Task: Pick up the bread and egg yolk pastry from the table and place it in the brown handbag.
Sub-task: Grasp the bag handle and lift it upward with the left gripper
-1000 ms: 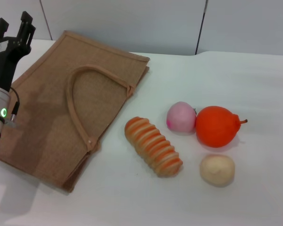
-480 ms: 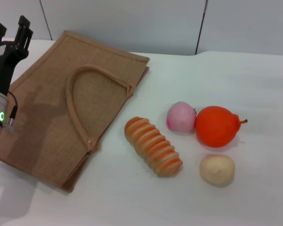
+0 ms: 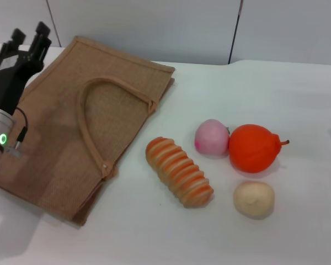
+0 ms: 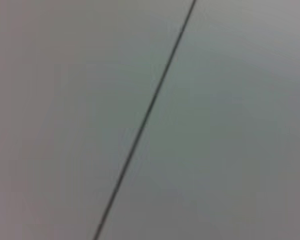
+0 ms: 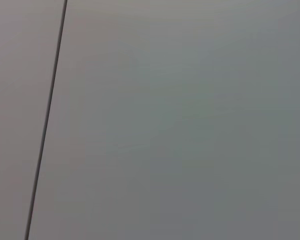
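Jaws of the left gripper stand wide open with nothing between them, raised at about ten o'clock in the head view, over the far left corner of the brown handbag. Of the right gripper nothing shows in any view; both wrist views show only a plain grey panel crossed by a thin dark seam.

On the white tabletop the brown handbag lies flat, filling the nine-o'clock side. It is a tan woven jute tote, coarse in weave, with a long strap handle looped across its upper face.

Just beside the bag's near right edge, at about six o'clock from the centre, lies the bread. It is a long ridged loaf, banded in orange-brown and cream like a caterpillar, set on a slant from ten o'clock to four o'clock.

At about four o'clock sits the egg yolk pastry, a small round dome of pale beige-yellow with a matte skin. It rests near the bread's lower end but apart from it.

Beyond these, at about three o'clock, a pink peach touches an orange pear-shaped fruit with a short stem; the pastry lies just below that fruit.
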Robot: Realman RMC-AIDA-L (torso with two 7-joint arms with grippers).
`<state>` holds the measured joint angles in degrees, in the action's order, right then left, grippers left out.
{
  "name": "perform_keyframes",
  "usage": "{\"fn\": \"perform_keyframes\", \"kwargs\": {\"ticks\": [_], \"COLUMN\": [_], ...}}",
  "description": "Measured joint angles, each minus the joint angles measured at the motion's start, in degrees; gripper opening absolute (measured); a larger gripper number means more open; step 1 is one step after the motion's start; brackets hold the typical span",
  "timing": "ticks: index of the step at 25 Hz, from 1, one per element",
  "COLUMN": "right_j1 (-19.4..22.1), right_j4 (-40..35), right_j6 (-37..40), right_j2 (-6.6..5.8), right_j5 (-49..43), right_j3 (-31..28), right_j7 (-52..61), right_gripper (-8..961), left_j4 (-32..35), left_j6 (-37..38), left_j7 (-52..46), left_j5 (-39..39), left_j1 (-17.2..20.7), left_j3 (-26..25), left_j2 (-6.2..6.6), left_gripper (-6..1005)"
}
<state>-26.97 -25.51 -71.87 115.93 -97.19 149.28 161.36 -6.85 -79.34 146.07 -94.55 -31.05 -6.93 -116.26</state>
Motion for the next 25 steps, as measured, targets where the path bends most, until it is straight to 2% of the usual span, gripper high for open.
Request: {"fn": "perform_keyframes", "kwargs": {"ticks": [4,8,10,15,17,19,22,25], "right_j1": [0.17,-0.19,-0.42,-0.31,-0.25,-0.25,-0.27,-0.34], "right_j4": [0.12,0.26,0.42,0.57,0.65,0.7,1.06,1.53], "right_j6": [0.04,0.1,0.13,0.15,0.15,0.15,0.16,0.16], "right_j2": [-0.05,-0.08,-0.06,-0.08,-0.09,-0.12,-0.17,-0.13], "right_j5": [-0.01,-0.02,-0.03,-0.02,-0.02,-0.02,-0.02,-0.02], "right_j3": [-0.22,-0.21,-0.04,-0.11,-0.27,-0.34,-0.44,-0.48], "right_j7": [0.0,0.0,0.0,0.0,0.0,0.0,0.0,0.0], "right_gripper": [880,880,880,879,879,879,879,880], "left_j4": [8.1,24.34,30.05,39.1,46.8,48.76,53.33,54.95], "left_j6": [-0.23,-1.88,-2.51,-3.89,-4.02,-3.63,-1.54,0.42], "left_j7": [-15.23,-38.67,-47.75,-61.14,-73.03,-76.94,-86.98,-92.75], "left_j5": [8.64,23.44,29.82,40.01,46.28,47.94,53.55,58.42], "left_j1": [-1.06,-4.62,-6.0,-7.83,-8.67,-8.84,-9.48,-10.58], "left_j3": [-0.01,0.0,0.0,0.61,5.6,7.87,15.18,19.65], "left_j2": [0.37,0.01,0.0,0.04,0.06,0.06,0.25,0.98], "left_gripper": [691,634,596,603,603,603,602,602]}}
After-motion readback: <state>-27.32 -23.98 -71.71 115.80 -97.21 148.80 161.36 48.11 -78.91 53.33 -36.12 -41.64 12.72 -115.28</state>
